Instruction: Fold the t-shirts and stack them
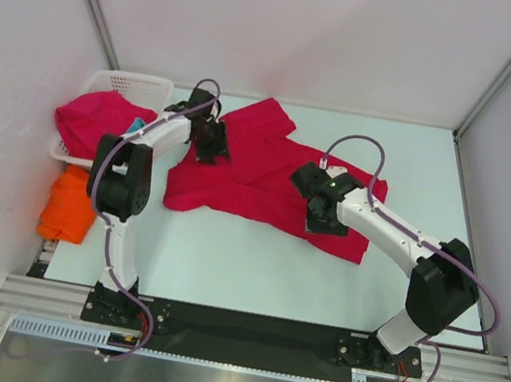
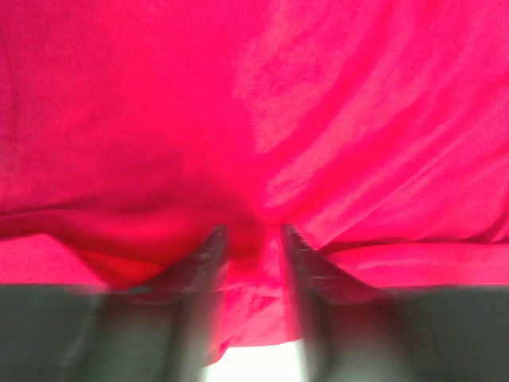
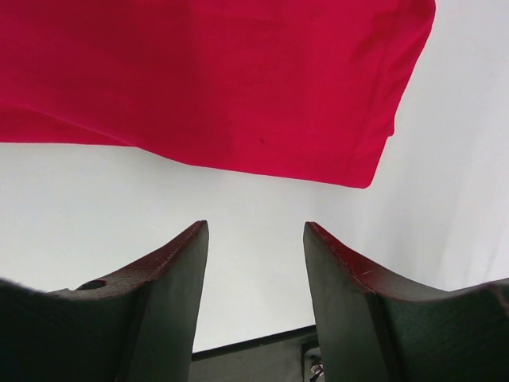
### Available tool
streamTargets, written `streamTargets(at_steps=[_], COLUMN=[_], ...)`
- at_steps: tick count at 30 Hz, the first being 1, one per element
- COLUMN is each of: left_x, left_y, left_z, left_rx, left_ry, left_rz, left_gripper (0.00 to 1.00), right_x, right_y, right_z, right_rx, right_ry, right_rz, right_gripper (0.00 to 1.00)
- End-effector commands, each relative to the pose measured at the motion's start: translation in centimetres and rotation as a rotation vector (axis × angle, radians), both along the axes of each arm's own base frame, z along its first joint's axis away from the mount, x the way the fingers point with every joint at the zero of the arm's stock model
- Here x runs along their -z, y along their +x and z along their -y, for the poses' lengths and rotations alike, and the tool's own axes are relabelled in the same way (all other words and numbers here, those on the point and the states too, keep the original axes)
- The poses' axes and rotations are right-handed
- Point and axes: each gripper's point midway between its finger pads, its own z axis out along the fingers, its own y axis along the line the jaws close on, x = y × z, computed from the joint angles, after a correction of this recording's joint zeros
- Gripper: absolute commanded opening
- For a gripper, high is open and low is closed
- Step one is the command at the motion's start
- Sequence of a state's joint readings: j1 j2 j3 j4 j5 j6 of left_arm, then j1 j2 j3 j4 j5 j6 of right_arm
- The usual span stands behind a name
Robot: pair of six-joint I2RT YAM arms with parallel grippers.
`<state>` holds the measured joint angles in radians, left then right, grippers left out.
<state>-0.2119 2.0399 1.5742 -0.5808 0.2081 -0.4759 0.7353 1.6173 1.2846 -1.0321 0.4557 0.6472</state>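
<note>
At the red t-shirt's point(image 1: 257, 182) edge, right gripper point(image 3: 256, 231) is hovering unclenched; left gripper point(image 2: 253, 232) is straddling a fold, can't tell if gripping.

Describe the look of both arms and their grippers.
The left arm and right arm match: white links between bulky black joints, each with a lilac cable looping over the wrist. The left gripper and right gripper are black, with broad dark fingers curving to narrow tips.
</note>
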Motion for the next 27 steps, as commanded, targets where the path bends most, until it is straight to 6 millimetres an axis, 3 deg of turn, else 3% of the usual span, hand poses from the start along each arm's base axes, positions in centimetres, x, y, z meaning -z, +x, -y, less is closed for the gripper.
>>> streamTargets(at_steps=[1, 4, 7, 10, 11, 12, 14, 17, 18, 20, 21, 22, 24, 27], left_x=[-0.5, -0.7, -1.2, -2.4, -3.0, -3.6, -5.2, -7.0, -8.2, -9.2, -9.4, -9.1, -7.8, -5.7], left_y=[0.0, -0.7, -0.7, -0.1, 0.4, 0.8, 1.7, 2.8, 1.9, 2.2, 2.2, 2.4, 3.0, 1.4], left_z=[-0.4, -0.9, -1.4, -2.1, -2.3, -2.3, -1.7, -0.7, 1.0, 1.4, 1.4, 1.0, -0.7, -2.9], left_rx=[-0.001, -0.014, -0.028, -0.057, -0.059, -0.057, -0.028, 0.017, 0.090, 0.103, 0.111, 0.091, 0.048, -0.023], left_ry=[0.039, 0.058, 0.076, 0.092, 0.088, 0.081, 0.014, -0.202, -0.357, -0.511, -0.542, -0.525, -0.404, -0.267], left_rz=[-0.001, -0.001, 0.015, 0.049, 0.065, 0.082, 0.130, 0.200, 0.189, 0.220, 0.222, 0.213, 0.213, 0.101], left_gripper=[0.64, 0.75, 0.79, 0.81, 0.81, 0.84, 0.91, 0.98, 1.00, 0.99, 1.00, 0.99, 1.00, 0.99], right_x=[-1.0, -0.9, -0.8, -1.0, -1.0, -0.8, -1.2, -3.6, -5.1, -6.6, -8.0, -8.0, -8.5, -8.3], right_y=[0.2, 0.3, 0.6, 2.3, 3.4, 4.2, 5.7, 8.6, 9.9, 10.7, 11.6, 12.1, 12.6, 12.3], right_z=[0.5, 0.4, 0.7, 1.4, 2.8, 1.9, 2.2, 2.3, 2.0, 1.9, 1.2, 2.2, 2.0, 1.6], right_rx=[0.018, 0.014, 0.014, 0.029, 0.054, 0.054, 0.073, 0.089, 0.077, 0.066, 0.029, 0.076, 0.070, 0.056], right_ry=[0.004, 0.003, -0.011, 0.001, 0.016, 0.115, 0.236, 0.478, 0.616, 0.744, 0.852, 0.900, 0.957, 0.948], right_rz=[0.037, 0.035, 0.038, 0.062, 0.059, 0.047, 0.048, 0.114, 0.143, 0.187, 0.222, 0.231, 0.229, 0.217], right_gripper=[0.57, 0.57, 0.56, 0.57, 0.57, 0.57, 0.57, 0.57, 0.58, 0.60, 0.61, 0.61, 0.62, 0.62])
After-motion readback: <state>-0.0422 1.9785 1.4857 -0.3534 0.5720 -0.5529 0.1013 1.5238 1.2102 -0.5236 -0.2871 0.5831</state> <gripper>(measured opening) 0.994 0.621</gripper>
